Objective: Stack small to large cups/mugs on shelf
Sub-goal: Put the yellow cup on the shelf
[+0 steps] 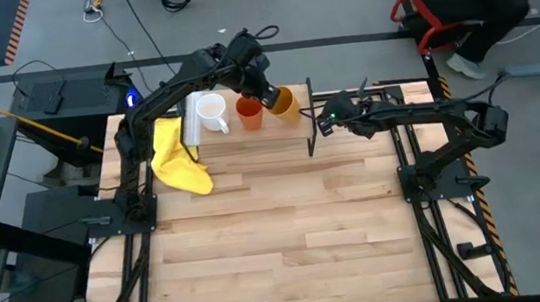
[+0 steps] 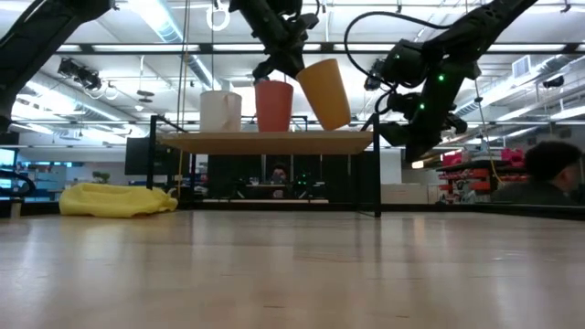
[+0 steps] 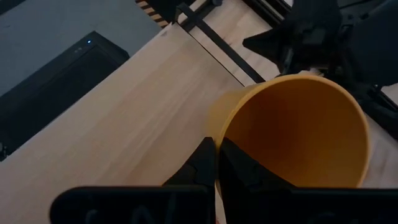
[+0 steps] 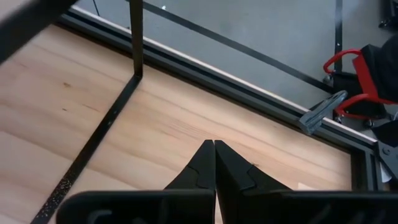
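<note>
Tilting yellow-orange cup, smooth, tapered, rim pinched by left gripper; right gripper pressed together, empty.

On the shelf at the table's far edge stand a white mug, an upright orange-red cup, then a yellow-orange cup tilted, on the right.

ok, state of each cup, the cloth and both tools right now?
White handled mug: upright on the light-wood shelf.
Orange-red cup: upright on shelf.
Yellow-orange cup: tilted, rim pinched by left tool.
Yellow cloth: crumpled on tabletop.
Right tool: shut, empty.
</note>
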Tool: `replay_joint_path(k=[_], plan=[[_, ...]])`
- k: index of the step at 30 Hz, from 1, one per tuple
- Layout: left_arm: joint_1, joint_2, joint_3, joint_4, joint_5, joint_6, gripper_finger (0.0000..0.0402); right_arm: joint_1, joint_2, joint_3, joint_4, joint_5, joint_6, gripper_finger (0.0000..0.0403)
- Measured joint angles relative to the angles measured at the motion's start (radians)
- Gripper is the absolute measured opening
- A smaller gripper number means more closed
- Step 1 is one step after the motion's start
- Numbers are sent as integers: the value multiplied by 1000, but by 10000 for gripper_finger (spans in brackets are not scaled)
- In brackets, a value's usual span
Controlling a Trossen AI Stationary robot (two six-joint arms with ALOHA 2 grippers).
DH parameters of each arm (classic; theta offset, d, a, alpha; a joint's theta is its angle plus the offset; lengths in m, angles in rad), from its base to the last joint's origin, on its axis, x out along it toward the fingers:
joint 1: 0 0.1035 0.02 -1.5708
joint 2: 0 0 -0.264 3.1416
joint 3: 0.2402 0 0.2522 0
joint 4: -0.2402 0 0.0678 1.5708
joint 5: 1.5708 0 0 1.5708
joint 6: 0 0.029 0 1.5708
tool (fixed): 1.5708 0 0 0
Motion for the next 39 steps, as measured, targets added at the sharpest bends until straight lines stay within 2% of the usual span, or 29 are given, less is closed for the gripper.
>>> replay_joint_path(k=[13,22,30,37,39], plan=[[0,0,0,-14,-1,4,10,0,-117,-1,-51,3,-5,3],[0,0,0,-23,-1,6,10,21,-297,-1,-68,1,-43,2],[-1,0,0,-24,-1,6,10,88,-409,-1,139,-158,-168,1],[-2,0,0,-32,-1,7,10,71,-365,-1,240,-406,-196,1],[-4,0,0,-32,-2,14,10,70,-343,-1,257,-445,-201,1]])
